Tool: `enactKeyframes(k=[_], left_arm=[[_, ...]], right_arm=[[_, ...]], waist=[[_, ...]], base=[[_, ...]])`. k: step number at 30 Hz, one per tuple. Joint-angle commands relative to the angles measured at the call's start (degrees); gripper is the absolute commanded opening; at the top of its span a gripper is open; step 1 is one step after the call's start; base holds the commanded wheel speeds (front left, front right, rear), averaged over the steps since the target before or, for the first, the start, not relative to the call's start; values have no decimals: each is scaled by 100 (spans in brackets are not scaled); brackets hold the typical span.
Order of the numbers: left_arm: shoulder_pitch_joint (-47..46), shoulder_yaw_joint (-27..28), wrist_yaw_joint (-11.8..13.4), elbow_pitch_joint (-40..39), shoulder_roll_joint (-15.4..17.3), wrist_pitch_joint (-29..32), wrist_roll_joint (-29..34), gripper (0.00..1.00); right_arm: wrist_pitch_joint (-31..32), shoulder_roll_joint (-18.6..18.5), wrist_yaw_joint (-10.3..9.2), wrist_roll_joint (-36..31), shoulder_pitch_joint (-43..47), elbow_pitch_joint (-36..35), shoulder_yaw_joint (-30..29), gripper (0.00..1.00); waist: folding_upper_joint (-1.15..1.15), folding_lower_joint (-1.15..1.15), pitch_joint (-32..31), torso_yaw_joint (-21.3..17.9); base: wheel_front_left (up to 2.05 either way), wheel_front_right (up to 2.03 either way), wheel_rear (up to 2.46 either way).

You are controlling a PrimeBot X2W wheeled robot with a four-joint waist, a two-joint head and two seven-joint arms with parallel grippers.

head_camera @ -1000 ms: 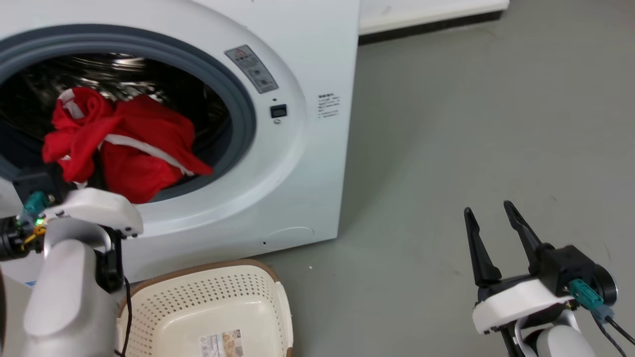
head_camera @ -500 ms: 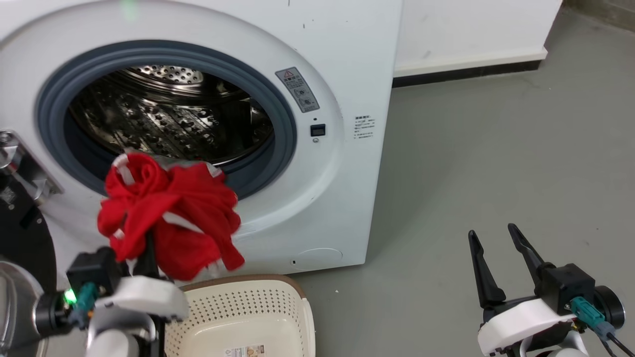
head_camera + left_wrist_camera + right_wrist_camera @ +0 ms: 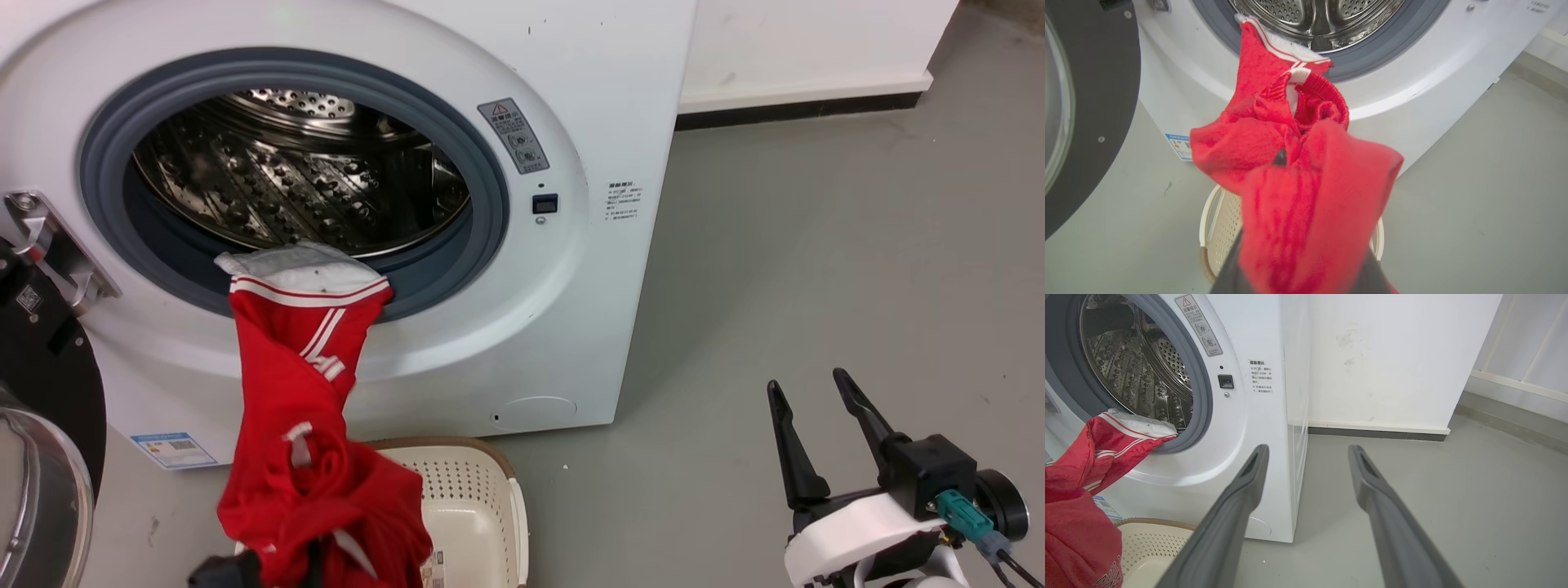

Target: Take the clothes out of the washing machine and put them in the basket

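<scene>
Clothes (image 3: 302,384) stretch upright from washing machine (image 3: 555,327) toward basket (image 3: 478,482).

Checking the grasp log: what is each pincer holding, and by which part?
Left pincer grips the clothes by their bunched red lower end; the white-trimmed end lies on the porthole rim of the washing machine. Right pincer: open, holding nothing.

Floor (image 3: 816,269): smooth grey, runs back to a dark baseboard (image 3: 800,110) under the white wall. Washing machine (image 3: 604,98) stands directly on it, left of centre in the head view. Basket (image 3: 478,482) sits on the floor just in front of the machine (cream, perforated, brown rim). Small white speck (image 3: 565,467) lies right of the basket.
</scene>
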Motion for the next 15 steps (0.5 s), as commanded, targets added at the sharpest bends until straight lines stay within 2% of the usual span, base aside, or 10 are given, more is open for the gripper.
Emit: enactKeyframes(k=[1,8,15], left_arm=[[73,-47,-49,203,-51,-46,-62,0],[-261,-202,-246,1346,-221,-267,-289,0],[-908,-145,-310,2268,-263,-676,-378,0]], right_arm=[[5,1,-4,8,-29,-45,11,100],[0,1,-4,6,-264,-95,34,100],[-64,2,-4,12,-537,-125,26,100]], waist=[[0,0,98,0],[0,0,541,-70],[0,0,1105,-182]], base=[[0,0,0],[0,0,0],[0,0,0]])
